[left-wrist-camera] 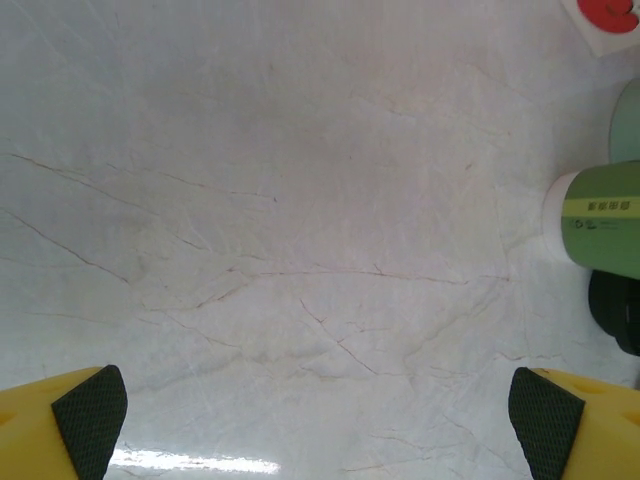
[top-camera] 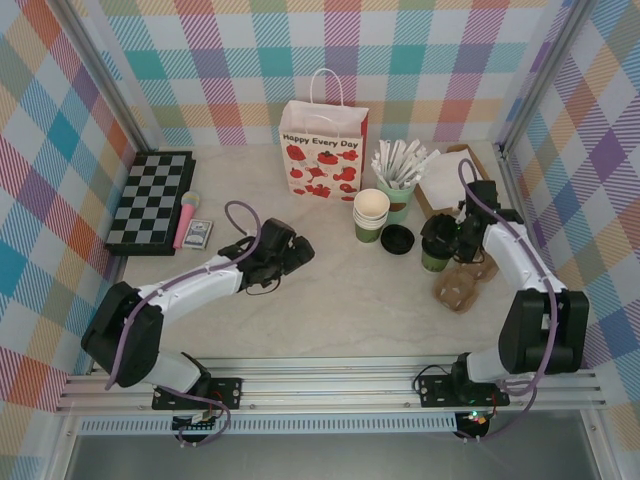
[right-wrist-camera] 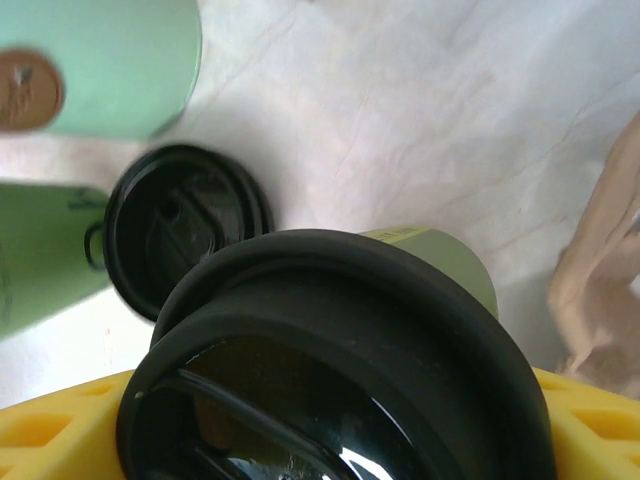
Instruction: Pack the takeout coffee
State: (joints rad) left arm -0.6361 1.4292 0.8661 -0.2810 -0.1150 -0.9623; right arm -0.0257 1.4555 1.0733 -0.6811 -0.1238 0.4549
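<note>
Yellow-fingered, clamps coffee [right-wrist-camera: 340, 380] in right gripper [top-camera: 446, 240]; spreads left gripper [left-wrist-camera: 320, 410] wide, 9 o'clock. Risks crushing and spilling if squeezed harder or tilted toward carrier [top-camera: 458, 290], 5 o'clock.

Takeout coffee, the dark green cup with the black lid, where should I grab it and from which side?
Probably pinch the takeout coffee on its paper wall just under the black lid, coming steeply down from the right. It stands upright, the rim should stop slipping, and a loose lid and stacked cups crowd its left.
</note>
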